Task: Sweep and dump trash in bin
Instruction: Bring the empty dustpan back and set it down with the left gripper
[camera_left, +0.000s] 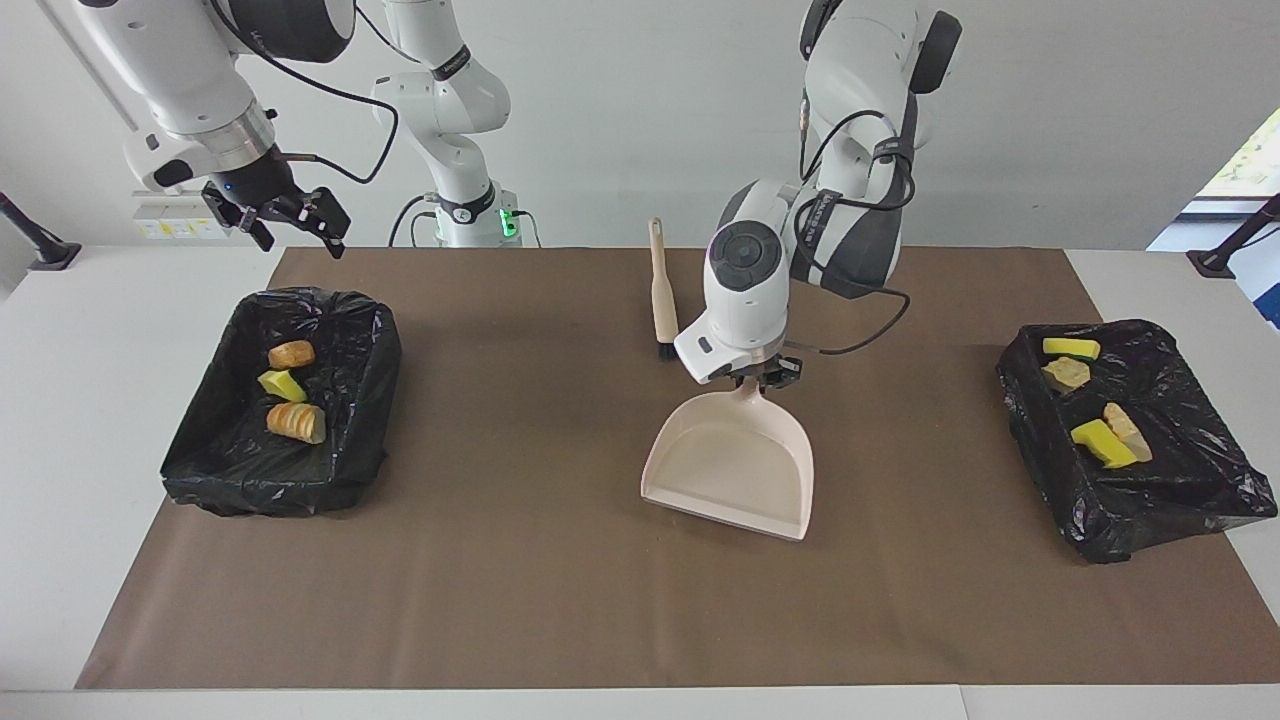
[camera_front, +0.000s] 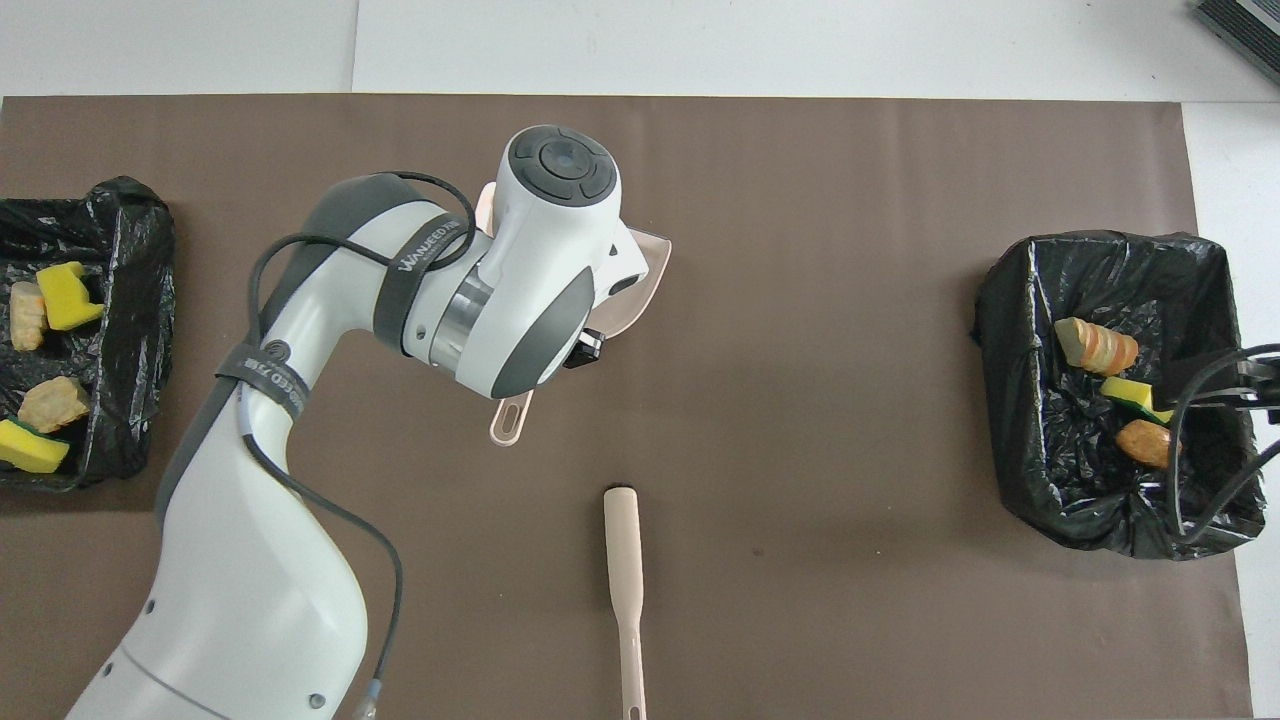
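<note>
The beige dustpan is held up above the brown mat and holds nothing; it is mostly hidden under the arm in the overhead view. My left gripper is shut on its handle. The trash lies in two black-lined bins. Three chunks are in the bin at the right arm's end, also in the overhead view. Several chunks are in the bin at the left arm's end, also seen from overhead. My right gripper is open and empty, up over the table's edge beside its bin.
A beige brush with black bristles lies on the mat nearer to the robots than the dustpan, also in the overhead view. The brown mat covers most of the white table. No chunks lie on the mat.
</note>
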